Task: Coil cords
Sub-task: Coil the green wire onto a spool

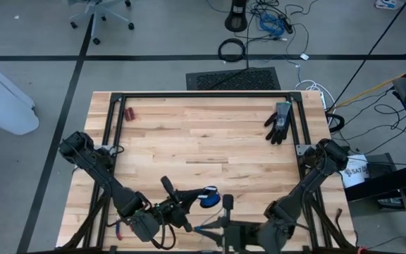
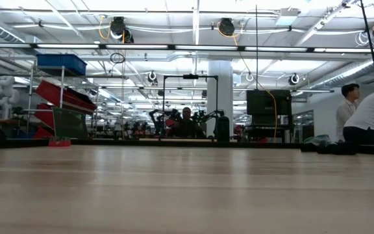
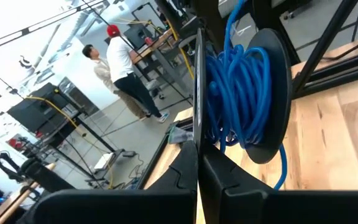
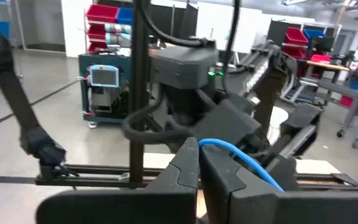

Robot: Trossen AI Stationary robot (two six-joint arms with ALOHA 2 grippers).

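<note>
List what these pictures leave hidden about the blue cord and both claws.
- Blue cord, high view: small, partly under the left claw; its ends cannot be traced.
- Left wrist view: the coil runs off the frame's edge.
- Low view: neither cord nor claws show.
- Right claw, high view: the arm's own body crowds it.

No text, label, brand or number can be read in these views, except the letters "SAT" on a white item right of the table in the high view.

Lighting, as I see it: bright, even, from ceiling lamps (image 2: 226, 26); soft shadows under arms on table (image 1: 210, 141); near tabletop blurred in low view; right wrist view soft, left wrist view tilted
</note>
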